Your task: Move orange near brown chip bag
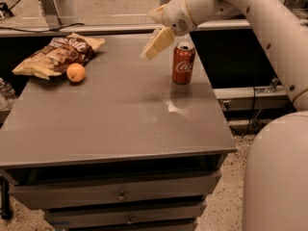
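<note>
The orange (pixel 76 72) lies on the grey table (pixel 115 124) at its far left, touching the near edge of the brown chip bag (pixel 57 56), which lies flat with dark brown middle and yellow ends. My gripper (pixel 156 44) hangs in the air above the table's far middle, well to the right of the orange and just left of the red soda can. It holds nothing.
A red soda can (pixel 183 63) stands upright at the table's far right. My white arm (pixel 250 13) reaches in from the upper right. Drawers (pixel 120 195) sit under the tabletop. A dark shelf runs behind the table.
</note>
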Controlling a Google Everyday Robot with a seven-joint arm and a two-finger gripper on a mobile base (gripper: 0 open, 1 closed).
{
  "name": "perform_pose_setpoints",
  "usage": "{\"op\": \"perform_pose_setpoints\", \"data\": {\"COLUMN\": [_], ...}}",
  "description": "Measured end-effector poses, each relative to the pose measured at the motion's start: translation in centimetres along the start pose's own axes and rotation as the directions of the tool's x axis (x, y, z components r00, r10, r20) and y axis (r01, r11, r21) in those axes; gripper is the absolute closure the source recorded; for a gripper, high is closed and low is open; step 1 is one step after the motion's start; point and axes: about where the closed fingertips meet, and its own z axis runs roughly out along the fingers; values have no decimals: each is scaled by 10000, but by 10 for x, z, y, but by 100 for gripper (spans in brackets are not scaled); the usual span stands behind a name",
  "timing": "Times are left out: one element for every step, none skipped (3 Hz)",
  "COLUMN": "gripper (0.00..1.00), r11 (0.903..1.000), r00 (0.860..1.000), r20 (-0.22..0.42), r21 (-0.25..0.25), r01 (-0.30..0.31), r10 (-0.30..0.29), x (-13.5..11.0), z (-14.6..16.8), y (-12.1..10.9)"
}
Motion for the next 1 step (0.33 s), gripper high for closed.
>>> {"op": "perform_pose_setpoints", "data": {"gripper": [0], "r11": [10000], "r00": [10000], "r20": [-5], "r21": [87], "r01": [-40], "r10": [40], "x": [5], "z": [-8], "y": [-1]}}
